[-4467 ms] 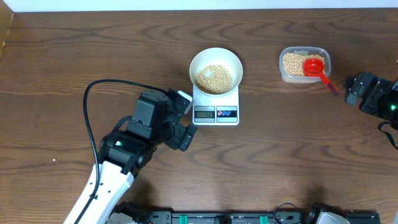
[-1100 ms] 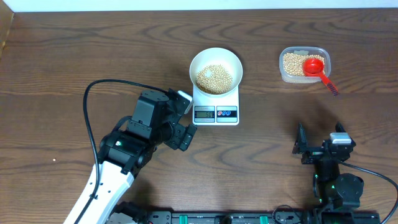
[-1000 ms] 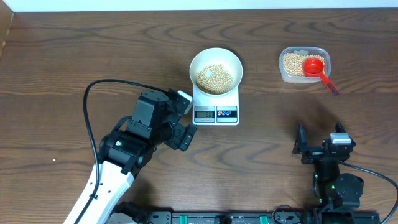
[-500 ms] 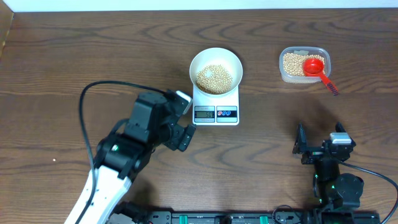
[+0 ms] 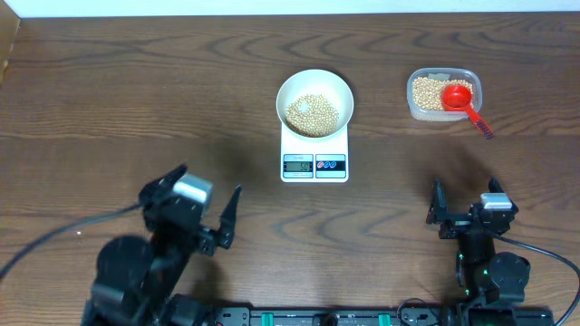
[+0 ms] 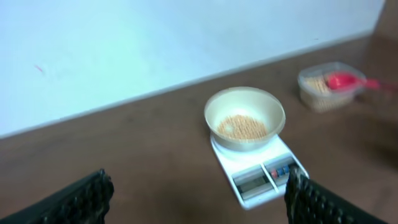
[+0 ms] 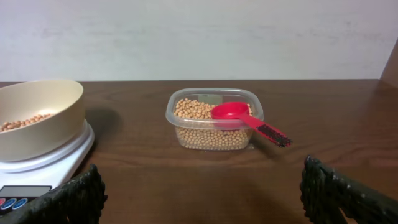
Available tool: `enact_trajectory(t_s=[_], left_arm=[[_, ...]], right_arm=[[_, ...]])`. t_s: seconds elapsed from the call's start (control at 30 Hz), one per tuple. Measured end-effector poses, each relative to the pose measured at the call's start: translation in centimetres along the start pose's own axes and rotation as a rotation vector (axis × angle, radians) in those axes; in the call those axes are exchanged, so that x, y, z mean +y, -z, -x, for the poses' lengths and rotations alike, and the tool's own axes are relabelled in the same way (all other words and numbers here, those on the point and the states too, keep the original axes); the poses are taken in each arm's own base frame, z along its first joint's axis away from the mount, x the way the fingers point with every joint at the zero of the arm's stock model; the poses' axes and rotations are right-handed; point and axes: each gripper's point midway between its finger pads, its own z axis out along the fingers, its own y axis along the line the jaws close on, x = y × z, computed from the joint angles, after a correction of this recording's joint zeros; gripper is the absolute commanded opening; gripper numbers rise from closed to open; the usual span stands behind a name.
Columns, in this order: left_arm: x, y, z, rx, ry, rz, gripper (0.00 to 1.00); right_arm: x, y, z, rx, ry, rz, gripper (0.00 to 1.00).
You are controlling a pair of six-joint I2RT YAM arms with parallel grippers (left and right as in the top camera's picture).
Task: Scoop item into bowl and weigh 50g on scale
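The white bowl (image 5: 314,98) stands on the white scale (image 5: 314,154) at the table's middle, with pale beans (image 5: 313,112) in it. Bowl (image 6: 245,116) and scale (image 6: 258,169) also show in the left wrist view, and the bowl (image 7: 37,115) at the left of the right wrist view. My left gripper (image 5: 204,210) is open and empty near the front left, well back from the scale. My right gripper (image 5: 464,211) is open and empty at the front right.
A clear plastic tub (image 5: 443,93) of beans stands at the back right with a red scoop (image 5: 462,100) lying in it, handle over the rim. It shows in the right wrist view (image 7: 214,118) and left wrist view (image 6: 329,87). A pale wall stands behind the table.
My left arm has pulled back from beside the scale to the front left, gripper open. The right arm folded back to the front right earlier and has stayed still since.
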Motion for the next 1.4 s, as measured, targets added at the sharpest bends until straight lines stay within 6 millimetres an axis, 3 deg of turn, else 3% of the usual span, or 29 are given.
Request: enact_trajectory(t_s=[0.17,0.37,0.63,0.97,1.23,1.4], left_arm=[[0.5,0.6,-1.1,-0.124,0.0,0.046,0.91],[1.5,-0.3,-1.9,-0.274,-0.004,0.109,0.91],[2.8,-2.6,-5.6,-0.365,-0.007,0.184,0.91],[4.0,-4.9,-10.3,-0.3,0.005,0.237,0.91],[4.0,-5.9,-14.3,-0.149,0.03,0.234,0.91],[4.1,-5.8,-14.5,-0.135,0.033,0.241,0.91]], right_arm=[[0.0,0.0,0.0,0.0,0.0,0.0,0.99],[0.0,0.0,0.0,0.0,0.0,0.0,0.99],[0.0,0.0,0.0,0.0,0.0,0.0,0.99],[0.0,0.0,0.0,0.0,0.0,0.0,0.99],[0.0,0.0,0.0,0.0,0.0,0.0,0.99],[0.0,0.0,0.0,-0.001,0.0,0.0,0.99]])
